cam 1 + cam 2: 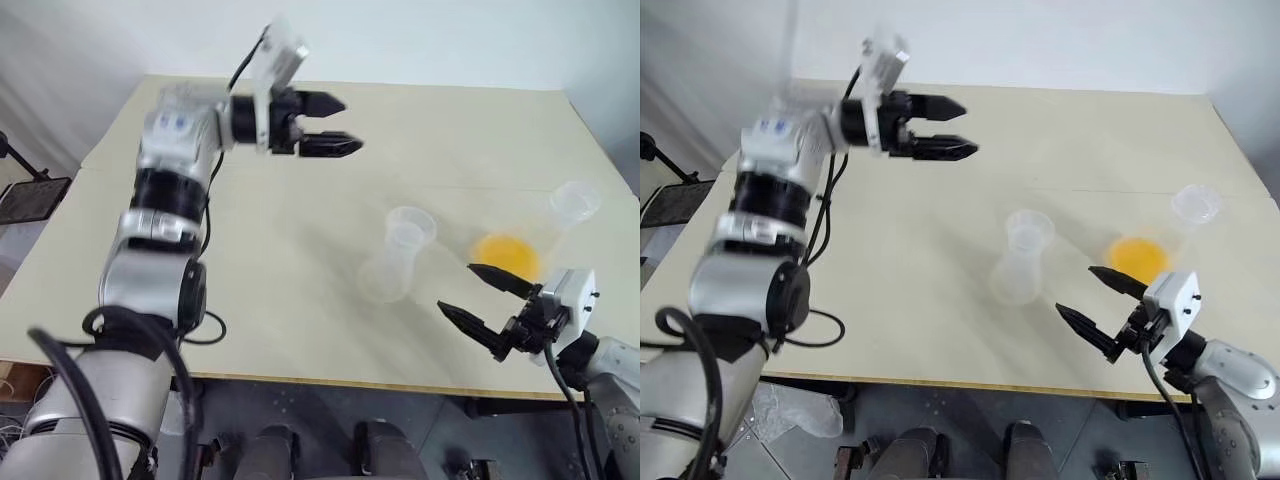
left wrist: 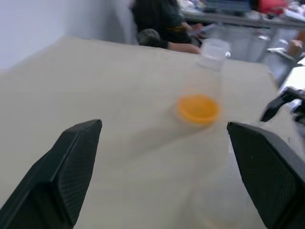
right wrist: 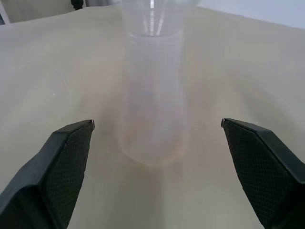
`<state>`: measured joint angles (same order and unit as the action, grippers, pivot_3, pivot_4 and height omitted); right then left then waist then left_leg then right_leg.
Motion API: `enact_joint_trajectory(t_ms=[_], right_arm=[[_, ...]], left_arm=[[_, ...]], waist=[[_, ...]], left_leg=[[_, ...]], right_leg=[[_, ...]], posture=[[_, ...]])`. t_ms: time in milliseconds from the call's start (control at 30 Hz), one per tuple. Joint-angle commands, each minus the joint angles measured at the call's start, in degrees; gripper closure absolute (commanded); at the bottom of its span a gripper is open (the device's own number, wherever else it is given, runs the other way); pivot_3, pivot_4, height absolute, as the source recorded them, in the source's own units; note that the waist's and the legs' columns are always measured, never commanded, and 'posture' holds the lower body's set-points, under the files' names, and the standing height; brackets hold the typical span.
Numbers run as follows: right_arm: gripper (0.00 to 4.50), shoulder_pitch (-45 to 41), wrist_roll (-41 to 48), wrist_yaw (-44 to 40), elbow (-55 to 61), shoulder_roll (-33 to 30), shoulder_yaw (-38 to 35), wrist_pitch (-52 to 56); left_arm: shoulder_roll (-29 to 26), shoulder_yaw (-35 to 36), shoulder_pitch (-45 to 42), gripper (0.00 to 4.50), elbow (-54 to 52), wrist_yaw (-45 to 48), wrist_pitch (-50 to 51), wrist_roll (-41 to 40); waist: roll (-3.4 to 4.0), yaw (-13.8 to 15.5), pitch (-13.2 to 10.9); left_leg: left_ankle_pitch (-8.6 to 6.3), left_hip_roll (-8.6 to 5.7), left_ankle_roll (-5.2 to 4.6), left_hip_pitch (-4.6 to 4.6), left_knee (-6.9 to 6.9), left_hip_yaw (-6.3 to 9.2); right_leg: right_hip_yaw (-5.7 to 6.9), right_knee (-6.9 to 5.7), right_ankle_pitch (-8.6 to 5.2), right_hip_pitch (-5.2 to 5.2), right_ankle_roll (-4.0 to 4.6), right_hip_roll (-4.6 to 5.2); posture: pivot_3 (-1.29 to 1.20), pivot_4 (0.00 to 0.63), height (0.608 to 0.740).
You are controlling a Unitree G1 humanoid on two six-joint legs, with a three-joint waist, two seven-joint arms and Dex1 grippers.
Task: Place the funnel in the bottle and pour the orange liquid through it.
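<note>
Translucent whitish plastic forms the bottle [image 1: 398,258], which stands upright near the middle of the table [image 1: 300,330], its wide base down and its open neck up. What looks like a rounded rim sits at the top of its neck, but I cannot tell whether that is the funnel or simply the bottle's own mouth. The bottle appears empty.

To the bottle's right, close by but apart from it, the orange liquid [image 1: 508,253] lies as a small bright pool in a tall clear container whose walls are hard to make out. Farther right, toward the table's right edge, appears the clear round top of that container.

The right gripper [image 1: 478,294] hovers near the front edge of the table, just in front of the orange liquid and to the right of the bottle, touching neither. Its two black fingers stand wide apart and hold nothing; in the right wrist view the bottle [image 3: 152,90] stands straight ahead between them, at a distance.

The left gripper [image 1: 335,123] is raised over the far left part of the table, well apart from the bottle, pointing right, fingers spread and empty.
</note>
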<state>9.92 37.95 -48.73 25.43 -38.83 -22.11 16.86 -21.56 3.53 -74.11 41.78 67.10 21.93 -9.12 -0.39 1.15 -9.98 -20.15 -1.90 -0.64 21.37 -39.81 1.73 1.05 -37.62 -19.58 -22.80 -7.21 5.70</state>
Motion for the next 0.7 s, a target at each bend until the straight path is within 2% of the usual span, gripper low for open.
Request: enact_joint_trajectory(t_ms=[33, 200, 367, 533, 700], right_arm=[[0.0, -1.24, 2.57, -1.8, -1.5, -2.36, -3.38, 1.48], [0.0, -1.47, 4.03, -1.86, -2.36, -3.7, -5.58, 3.6], [0.0, -0.83, 2.72, -0.37, -2.59, -3.21, -6.98, 3.48], [0.0, 3.95, 2.41, 2.89, 1.16, -0.55, -10.59, 2.89], [0.0, 10.6, 2.54, 8.6, 6.6, 1.49, -17.75, 4.88]], left_arm=[[-1.03, 3.68, 9.72, 0.03, -14.15, -1.88, -4.5, -4.59], [-1.16, 3.41, 23.94, 0.03, -25.74, 0.94, -9.8, -8.79], [-1.43, 1.67, 32.78, 0.03, -31.26, 3.4, -15.58, -10.61], [-1.35, -1.36, 40.35, 0.03, -29.56, 6.46, -26.17, -8.84], [-0.46, -2.21, 40.64, 0.03, -26.12, 7.97, -30.59, -10.5]], waist=[[0.01, 0.03, 0.0], [0.01, 0.36, 0.01], [0.01, 0.37, 0.01], [0.06, 0.27, 0.04], [0.07, 0.44, 0.04]], left_leg=[[-0.01, 0.02, 0.01, 0.01, -0.02, 0.02], [-0.01, -0.01, 0.01, 0.06, -0.13, 0.09], [-0.01, -0.02, 0.01, 0.05, -0.17, 0.22], [-0.01, -0.02, 0.0, -0.02, -0.12, 0.2], [-0.01, -0.06, -0.01, -0.02, -0.14, 0.2]], right_leg=[[-0.02, 0.02, 0.0, 0.0, 0.0, 0.0], [-0.01, 0.06, 0.0, 0.09, 0.01, 0.01], [0.04, 0.19, 0.0, 0.24, 0.0, 0.01], [0.04, 0.19, 0.0, 0.29, 0.0, -0.03], [0.05, 0.2, 0.0, 0.32, 0.0, -0.05]], posture=[[0.0, 0.15, 0.74], [0.0, 0.15, 0.74], [0.0, 0.15, 0.74], [0.0, 0.15, 0.74], [0.0, 0.15, 0.74]])
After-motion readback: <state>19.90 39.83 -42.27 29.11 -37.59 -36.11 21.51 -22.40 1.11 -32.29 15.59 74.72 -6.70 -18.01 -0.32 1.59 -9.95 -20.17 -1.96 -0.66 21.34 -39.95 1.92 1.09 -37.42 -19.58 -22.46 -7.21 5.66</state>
